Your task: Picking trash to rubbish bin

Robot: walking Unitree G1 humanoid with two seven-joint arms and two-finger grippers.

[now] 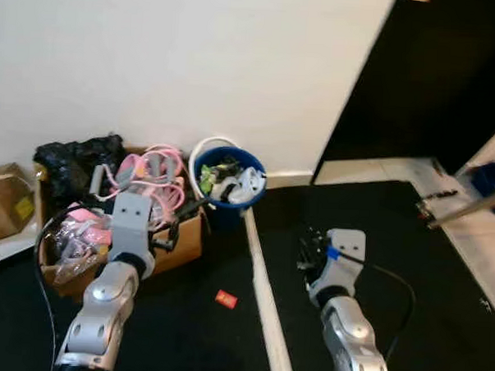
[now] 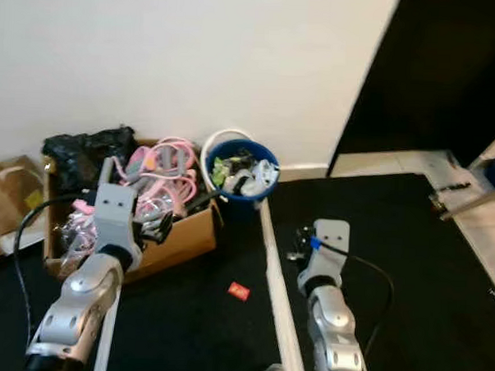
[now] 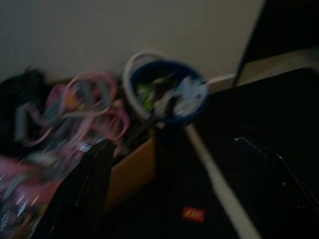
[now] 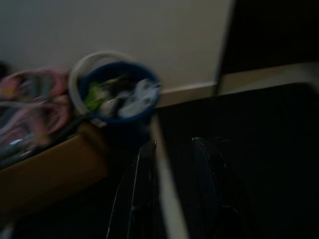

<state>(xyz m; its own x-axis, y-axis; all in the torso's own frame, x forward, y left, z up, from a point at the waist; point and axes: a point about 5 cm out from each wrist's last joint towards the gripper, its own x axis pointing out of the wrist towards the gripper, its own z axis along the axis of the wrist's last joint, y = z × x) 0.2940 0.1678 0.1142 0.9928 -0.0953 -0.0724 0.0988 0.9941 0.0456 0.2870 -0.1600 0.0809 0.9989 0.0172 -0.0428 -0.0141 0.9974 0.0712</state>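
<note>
Your right gripper (image 4: 172,164) hangs with fingers parted, empty. The red scrap (image 1: 225,299) lies on the floor to its left; the full bin (image 1: 228,180) stands ahead. Reaching blindly risks clipping the box (image 1: 187,240). Left gripper (image 1: 167,229): wide open.

Both wrist views are blurred and dark. In the left wrist view both black fingers are in sight, spread wide apart. The right gripper (image 1: 310,254) merges with the black floor (image 1: 439,309); its fingers (image 4: 137,189) are faint streaks. The contents of the bin (image 1: 227,178) are crumpled green and white scraps of trash. The box (image 1: 183,240) is partly covered by the left arm. The paper bag (image 1: 4,199) is cut by the edge.
</note>
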